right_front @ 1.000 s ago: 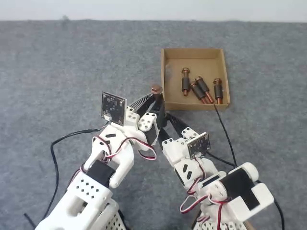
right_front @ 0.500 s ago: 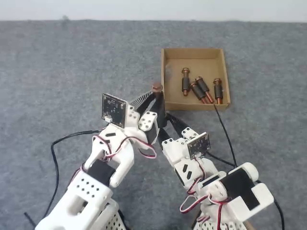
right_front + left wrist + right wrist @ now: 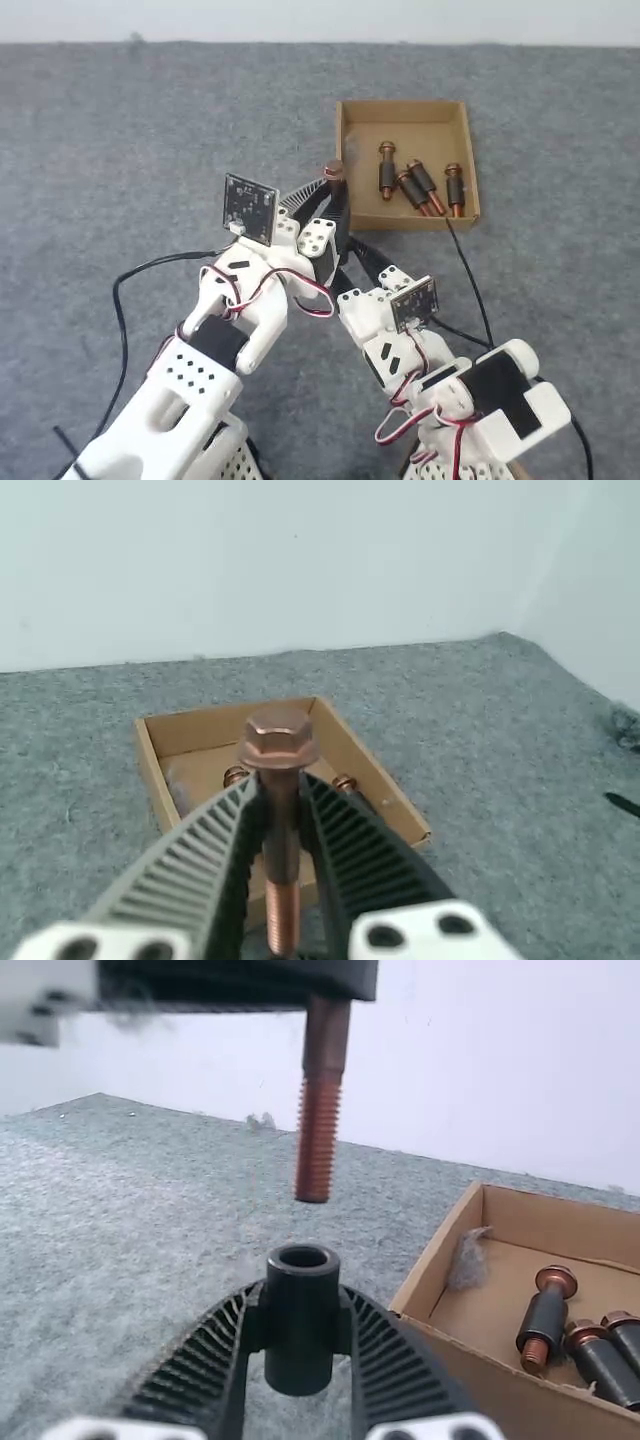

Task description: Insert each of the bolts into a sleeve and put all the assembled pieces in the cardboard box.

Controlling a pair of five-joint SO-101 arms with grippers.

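Closed tight on a copper bolt: the ribbed fingers of the left gripper. Clamped on the shank just under the hex head, head standing proud above the tips, threaded end hanging out below. Long axis upright, head up, threads down. In the high view, tipped slightly toward 12 o'clock.

Shut likewise on a black sleeve: the right gripper. Pinched from both sides at mid-height, upright, open bore facing up. Above that bore, the threaded tip of the copper bolt, apart from the rim with a visible gap, not yet entered.

From the high view: left gripper near the middle of the grey table, with the copper bolt at its tip. Left arm in from 7 o'clock, right arm from 5 o'clock, fingers meeting one above the other.

Just beside the grippers at 1 o'clock, a cardboard box, open at the top. Inside it, four assembled pieces lying flat. Outer two along the 12-to-6 line, middle two along 11-to-5 and touching each other, all with heads toward the 12 o'clock side. From the box's 5 o'clock corner, a black cable trailing toward the right arm.
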